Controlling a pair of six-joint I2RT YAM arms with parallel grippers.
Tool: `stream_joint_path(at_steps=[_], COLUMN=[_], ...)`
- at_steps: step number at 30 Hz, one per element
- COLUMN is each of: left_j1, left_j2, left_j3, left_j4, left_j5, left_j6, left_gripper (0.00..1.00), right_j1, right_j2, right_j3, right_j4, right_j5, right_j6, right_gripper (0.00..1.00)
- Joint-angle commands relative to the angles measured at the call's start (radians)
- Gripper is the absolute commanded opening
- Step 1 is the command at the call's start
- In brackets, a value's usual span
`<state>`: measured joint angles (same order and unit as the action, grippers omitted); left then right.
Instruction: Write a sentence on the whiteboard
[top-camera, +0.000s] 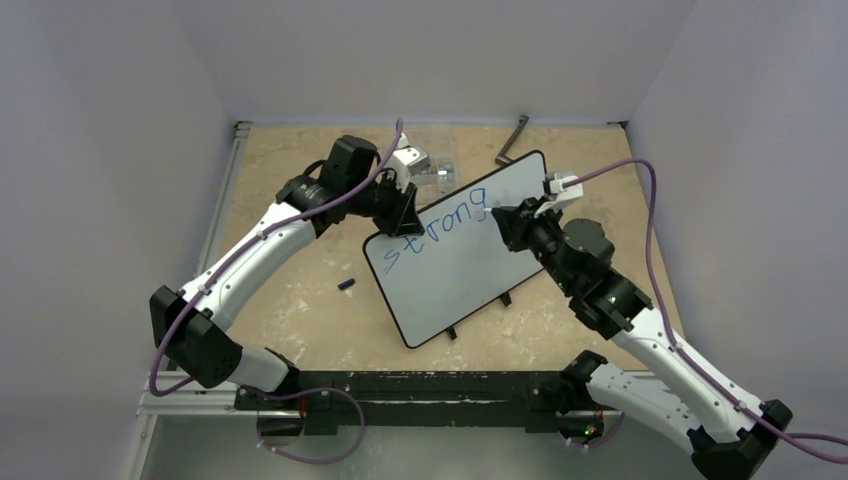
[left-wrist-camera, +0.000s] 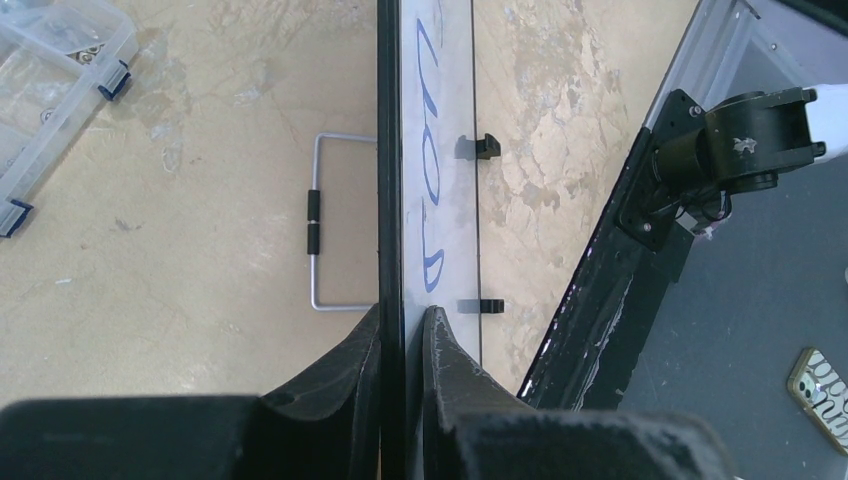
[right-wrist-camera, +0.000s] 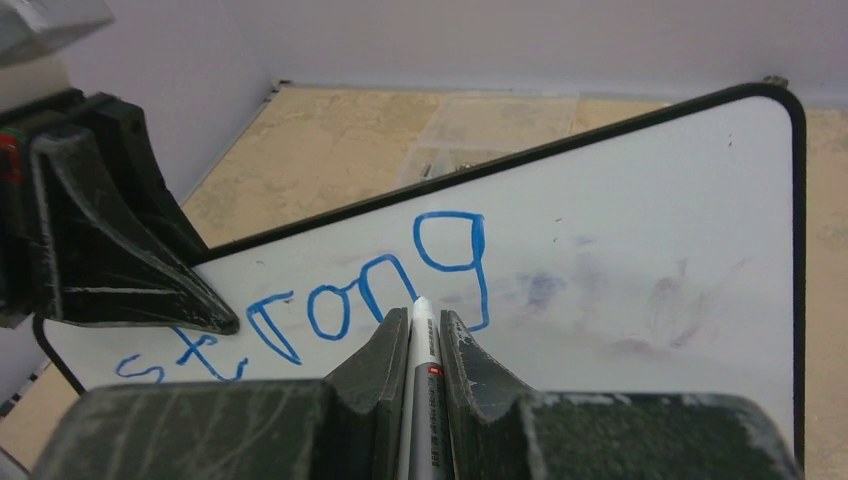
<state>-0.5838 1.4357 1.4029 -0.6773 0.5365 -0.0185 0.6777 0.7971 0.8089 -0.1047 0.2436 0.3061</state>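
Note:
The whiteboard (top-camera: 470, 270) stands tilted on the table, black-framed, with its two clips on the near long edge. My left gripper (top-camera: 405, 212) is shut on its upper left edge; in the left wrist view the black frame (left-wrist-camera: 390, 150) runs between the jaws of the left gripper (left-wrist-camera: 403, 322). The sentence (top-camera: 440, 228) reads "strong" in blue (right-wrist-camera: 380, 290). My right gripper (right-wrist-camera: 425, 318) is shut on a white and grey marker (right-wrist-camera: 424, 345). The marker's tip points at the board beside the tail of the "g"; whether it touches I cannot tell.
A small blue cap (top-camera: 346, 285) lies on the table left of the board. Behind the board are a clear plastic box (top-camera: 435, 165) and a black angled tool (top-camera: 512, 140). A wire loop (left-wrist-camera: 318, 220) lies behind the board. Faint purple smudges (right-wrist-camera: 650, 300) mark its right half.

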Motion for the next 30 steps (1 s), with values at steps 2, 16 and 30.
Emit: stream_joint_path(at_steps=[2,16,30], left_j1=[-0.004,-0.004,-0.004], left_j2=[-0.009,-0.008,-0.012], left_j3=[-0.007,-0.007,-0.007], left_j4=[-0.020,-0.020,-0.020], left_j5=[-0.130,-0.132,-0.126], left_j6=[0.138,0.137,0.135], left_gripper=[0.00,0.00,0.00], right_j1=[0.000,-0.001,-0.013], right_j2=[-0.033,0.039,0.126], right_j3=[0.051,0.017,0.058], right_j4=[0.007,0.045,0.117], right_j5=[0.013,0.346,0.383], right_j6=[-0.020,-0.059,-0.095], right_gripper=[0.00,0.00,0.00])
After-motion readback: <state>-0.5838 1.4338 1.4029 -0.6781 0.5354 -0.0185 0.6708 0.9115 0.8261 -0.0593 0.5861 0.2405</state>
